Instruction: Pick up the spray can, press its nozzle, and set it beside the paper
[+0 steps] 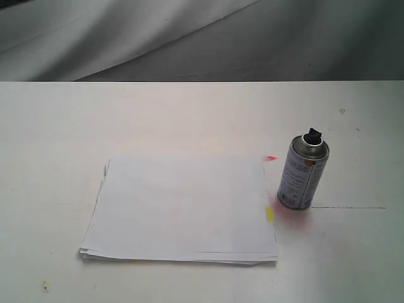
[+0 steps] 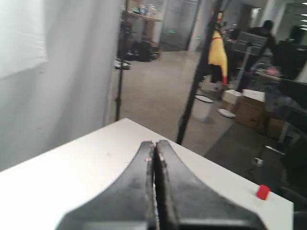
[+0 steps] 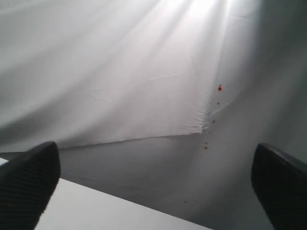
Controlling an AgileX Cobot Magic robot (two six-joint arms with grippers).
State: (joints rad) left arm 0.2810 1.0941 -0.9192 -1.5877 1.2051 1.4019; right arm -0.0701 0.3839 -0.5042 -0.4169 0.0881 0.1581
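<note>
The spray can point(image 1: 303, 173) stands upright on the white table point(image 1: 189, 113), silver with a white-and-blue label. Its small black nozzle point(image 1: 314, 134) caps the domed top. The paper point(image 1: 183, 208), a thin white stack with a yellow tab point(image 1: 269, 214), lies just left of the can; a pink-red smudge point(image 1: 270, 158) marks the table at its far right corner. Neither gripper appears in the exterior view. In the left wrist view my left gripper point(image 2: 154, 146) is shut, fingers pressed together, holding nothing. My right gripper point(image 3: 156, 179) stands wide open over the table edge, nothing between its fingers.
A grey-white cloth backdrop point(image 1: 158, 38) hangs behind the table. A thin dark line point(image 1: 350, 207) runs across the table right of the can. The left wrist view looks past the table corner to a room with stands, boxes and a red block point(image 2: 263, 192).
</note>
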